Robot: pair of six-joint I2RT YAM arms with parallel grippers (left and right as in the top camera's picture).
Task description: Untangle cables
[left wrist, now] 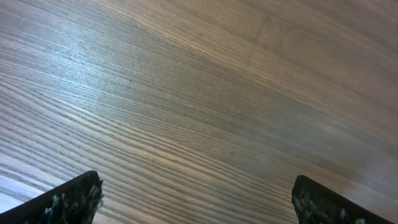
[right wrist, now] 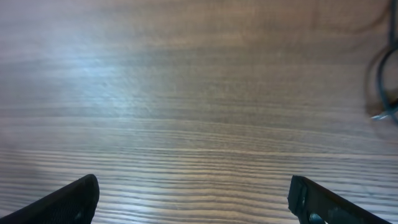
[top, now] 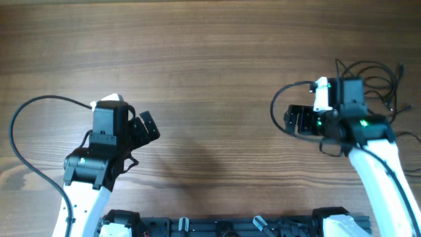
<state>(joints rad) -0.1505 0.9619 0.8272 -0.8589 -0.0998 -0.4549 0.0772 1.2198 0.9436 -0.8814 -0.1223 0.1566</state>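
From overhead, the tangle of thin black wire cables (top: 376,78) lay at two o'clock from my right jaws, well apart from my left jaws. Left wrist: jaws apart, only brown wood-grain worktop (left wrist: 199,93) between. Right wrist: jaws apart and empty, cables (right wrist: 385,87) at three o'clock.

The overhead camera looks straight down on the bench (top: 210,46), with the arms (top: 85,171) entering from 6 o'clock. Each wrist camera sits close above bare wood, tilted forward, its fingertips (left wrist: 68,202) at 7 and 5 o'clock. The right wrist and overhead views share the cables (right wrist: 387,81), at 3 o'clock in both.
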